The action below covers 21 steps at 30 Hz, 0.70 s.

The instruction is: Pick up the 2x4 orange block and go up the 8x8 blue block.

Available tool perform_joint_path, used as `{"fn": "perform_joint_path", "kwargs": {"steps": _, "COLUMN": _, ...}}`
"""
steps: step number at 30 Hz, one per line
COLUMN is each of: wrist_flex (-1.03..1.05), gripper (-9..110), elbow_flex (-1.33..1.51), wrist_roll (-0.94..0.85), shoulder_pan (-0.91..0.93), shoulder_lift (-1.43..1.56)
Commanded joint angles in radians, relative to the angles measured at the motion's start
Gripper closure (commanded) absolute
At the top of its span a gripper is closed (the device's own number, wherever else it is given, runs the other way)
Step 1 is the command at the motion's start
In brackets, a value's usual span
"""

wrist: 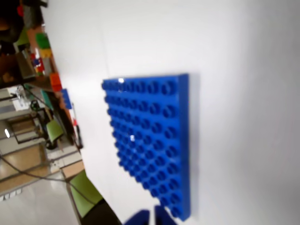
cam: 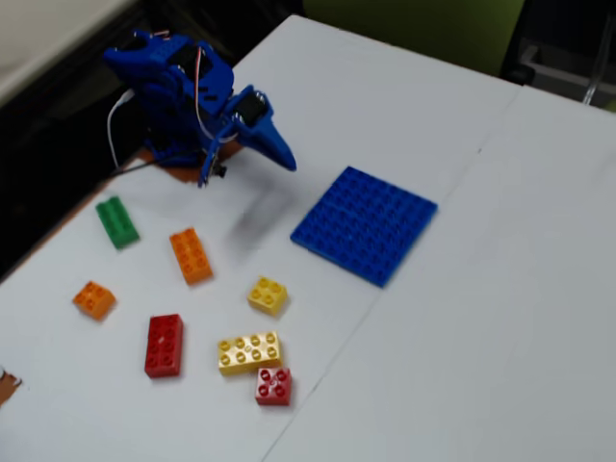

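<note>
The 2x4 orange block (cam: 191,255) lies flat on the white table at the left of the fixed view, apart from the arm. The 8x8 blue block (cam: 364,223) lies flat near the table's middle, with nothing on it. It fills the centre of the wrist view (wrist: 150,136). My gripper (cam: 287,159) hangs above the table between the arm's base and the blue plate, not over the orange block. Its jaws look shut and hold nothing. Only the two blue fingertips show at the bottom edge of the wrist view (wrist: 151,216).
Around the orange block lie a green brick (cam: 117,220), a small orange brick (cam: 93,299), a red brick (cam: 165,345), a long yellow brick (cam: 248,351), a small yellow brick (cam: 268,295) and a small red brick (cam: 273,386). The table edge runs along the left.
</note>
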Motion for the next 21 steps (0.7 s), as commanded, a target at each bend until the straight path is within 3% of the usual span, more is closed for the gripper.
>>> {"fn": "perform_joint_path", "kwargs": {"steps": 1, "wrist_flex": 0.003, "gripper": 101, "elbow_flex": 0.041, "wrist_roll": 0.012, "shoulder_pan": 0.002, "shoulder_lift": 0.043}}
{"fn": "perform_joint_path", "kwargs": {"steps": 21, "wrist_flex": 0.012, "gripper": 101, "elbow_flex": 0.026, "wrist_roll": -0.034, "shoulder_pan": 0.002, "shoulder_lift": 0.040}}
